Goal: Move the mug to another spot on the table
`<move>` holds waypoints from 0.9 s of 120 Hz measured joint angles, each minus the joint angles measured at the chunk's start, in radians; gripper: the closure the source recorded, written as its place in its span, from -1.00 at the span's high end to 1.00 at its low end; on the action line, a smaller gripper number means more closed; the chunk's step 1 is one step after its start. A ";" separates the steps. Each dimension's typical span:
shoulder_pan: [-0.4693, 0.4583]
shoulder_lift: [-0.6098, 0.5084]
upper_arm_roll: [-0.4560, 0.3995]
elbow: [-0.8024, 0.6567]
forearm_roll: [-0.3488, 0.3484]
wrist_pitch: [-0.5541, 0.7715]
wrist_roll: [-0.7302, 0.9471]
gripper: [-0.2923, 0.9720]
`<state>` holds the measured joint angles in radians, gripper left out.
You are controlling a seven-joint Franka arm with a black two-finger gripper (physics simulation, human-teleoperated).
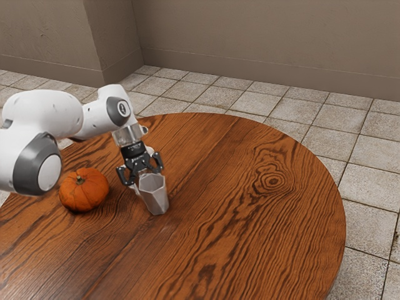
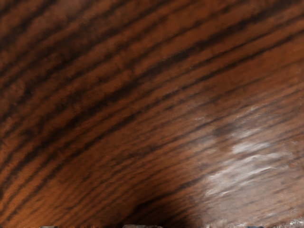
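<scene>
A grey faceted mug (image 1: 154, 195) stands on the round wooden table (image 1: 250, 206), toward the exterior view's left. My black gripper (image 1: 141, 173) hangs just above and behind the mug's rim, on its far left side. Its fingers are spread wide and I see nothing held between them, so it is open. In the wrist view, dark-grained table wood (image 2: 142, 95) lies close under the hand, with a dark shadow (image 2: 161, 209) beside thin grey slivers at the lower edge.
An orange pumpkin (image 1: 84, 189) sits on the table to the mug's left in the exterior view, about a hand's width away. The table stretches wide toward the exterior view's right and front. A tiled floor (image 1: 350, 137) surrounds the table.
</scene>
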<state>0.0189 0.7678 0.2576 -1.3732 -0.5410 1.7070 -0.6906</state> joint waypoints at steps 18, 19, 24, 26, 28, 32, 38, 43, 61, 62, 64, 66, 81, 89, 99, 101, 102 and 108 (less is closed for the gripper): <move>0.029 -0.044 -0.003 -0.003 -0.004 0.007 0.028 0.40; 0.030 -0.050 -0.003 -0.004 -0.004 0.007 0.031 0.41; 0.029 -0.082 -0.006 -0.010 -0.003 0.008 0.043 0.43; 0.026 -0.095 -0.007 -0.012 -0.002 0.008 0.049 0.44; 0.023 -0.108 -0.008 -0.017 -0.001 0.008 0.055 0.45; 0.013 -0.141 -0.011 -0.039 0.000 0.009 0.069 0.46; 0.000 -0.204 -0.018 -0.092 0.004 0.009 0.092 0.48; -0.012 -0.258 -0.034 -0.129 0.031 0.009 0.109 0.49; -0.078 -0.458 -0.099 -0.245 0.225 0.007 0.184 0.51; -0.081 -0.466 -0.100 -0.247 0.232 0.006 0.193 0.51; -0.086 -0.482 -0.104 -0.251 0.245 0.006 0.212 0.51; -0.089 -0.499 -0.107 -0.254 0.257 0.005 0.233 0.52; -0.096 -0.597 -0.148 -0.258 0.374 0.003 0.411 0.53; -0.099 -0.643 -0.177 -0.246 0.436 0.002 0.513 0.53; -0.099 -0.679 -0.197 -0.230 0.480 -0.009 0.629 0.53; -0.100 -0.683 -0.200 -0.227 0.484 -0.011 0.651 0.53; -0.100 -0.685 -0.201 -0.225 0.486 -0.011 0.662 0.53; -0.100 -0.690 -0.204 -0.217 0.496 -0.016 0.722 0.53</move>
<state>-0.0815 0.0777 0.0532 -1.5898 -0.0453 1.6908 0.0314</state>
